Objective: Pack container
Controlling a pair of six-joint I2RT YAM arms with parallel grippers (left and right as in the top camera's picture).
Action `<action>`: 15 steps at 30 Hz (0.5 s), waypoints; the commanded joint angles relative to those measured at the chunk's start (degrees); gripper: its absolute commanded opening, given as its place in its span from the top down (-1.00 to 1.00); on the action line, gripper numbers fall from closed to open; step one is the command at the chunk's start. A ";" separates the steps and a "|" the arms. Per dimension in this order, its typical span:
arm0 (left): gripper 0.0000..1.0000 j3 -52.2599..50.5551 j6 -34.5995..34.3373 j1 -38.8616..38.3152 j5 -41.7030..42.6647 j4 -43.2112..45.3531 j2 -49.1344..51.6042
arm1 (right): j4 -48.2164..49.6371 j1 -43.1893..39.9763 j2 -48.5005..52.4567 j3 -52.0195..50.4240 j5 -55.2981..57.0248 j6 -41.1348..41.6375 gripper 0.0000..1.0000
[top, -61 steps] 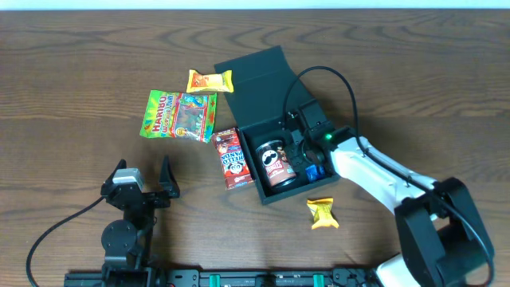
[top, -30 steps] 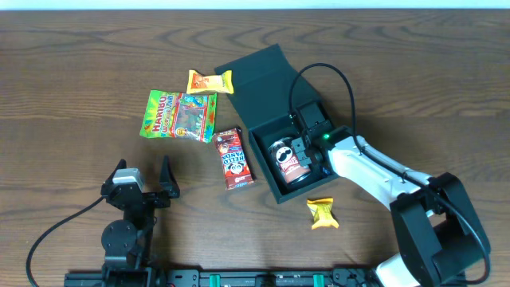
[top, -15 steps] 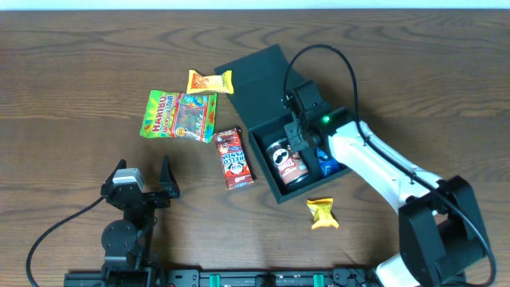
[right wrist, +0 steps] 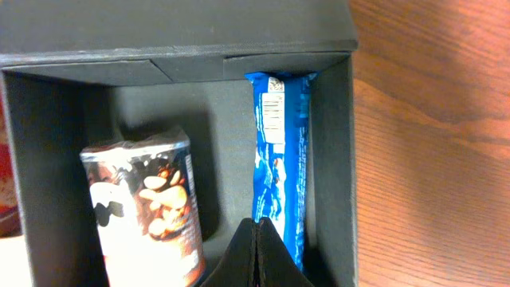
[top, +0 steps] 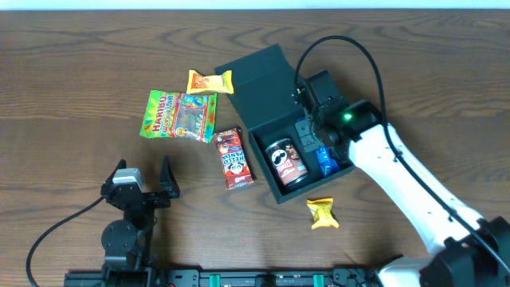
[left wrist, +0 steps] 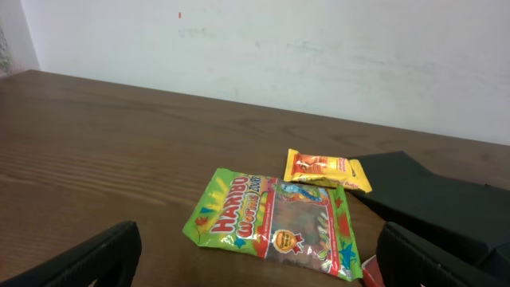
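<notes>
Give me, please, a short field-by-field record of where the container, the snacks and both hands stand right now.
container: open, lid folded back, on the wooden table
inside: Pringles can lying on its side; blue packet beside it
outside, left arm's side: Haribo bag, orange packet, red Hello Panda box
outside, near edge: yellow packet
left hand: open, empty, apart from the snacks
right hand: shut, empty, over the container's inside
</notes>
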 commanded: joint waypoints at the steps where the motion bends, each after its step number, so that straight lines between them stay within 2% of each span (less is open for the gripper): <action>1: -0.90 -0.81 0.81 0.20 -0.04 -2.86 -0.46 | 0.31 0.33 -0.52 0.57 -1.55 -1.70 0.95; 4: -0.90 -0.81 0.81 0.20 -0.04 -2.86 -0.46 | 0.70 0.35 0.15 -0.70 -4.94 -4.00 0.96; 15: -0.90 -0.81 0.81 0.20 -0.04 -2.86 -0.46 | 3.63 0.22 5.38 -6.58 -3.52 -4.02 0.97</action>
